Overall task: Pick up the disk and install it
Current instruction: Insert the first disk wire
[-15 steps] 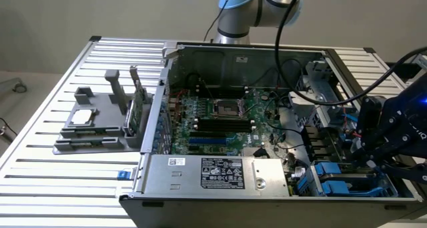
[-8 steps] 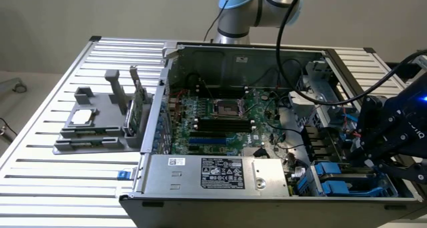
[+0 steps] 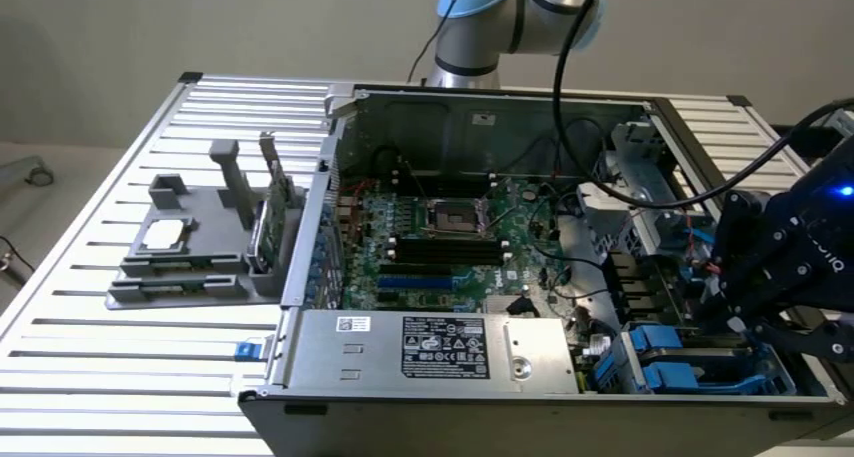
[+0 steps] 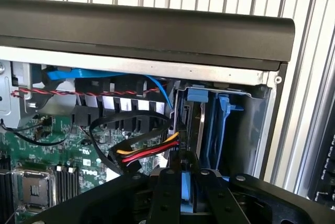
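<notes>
One gripper [image 4: 187,174] [image 3: 747,317], two fingers [image 4: 168,195] close together, clamped on the blue edge of one disk [image 4: 192,124]. The disk stands on edge in the drive bay of one open computer case [image 3: 314,352], beside a second blue carrier [image 4: 222,124]. One motherboard [image 3: 427,237]. One green card [image 3: 274,222] stands outside on one grey holder [image 3: 174,267].

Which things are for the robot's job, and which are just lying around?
For the job:
- the disk, held in the gripper
- the drive bay

Just lying about:
- the green circuit card
- the small chip
- the grey holder
</notes>
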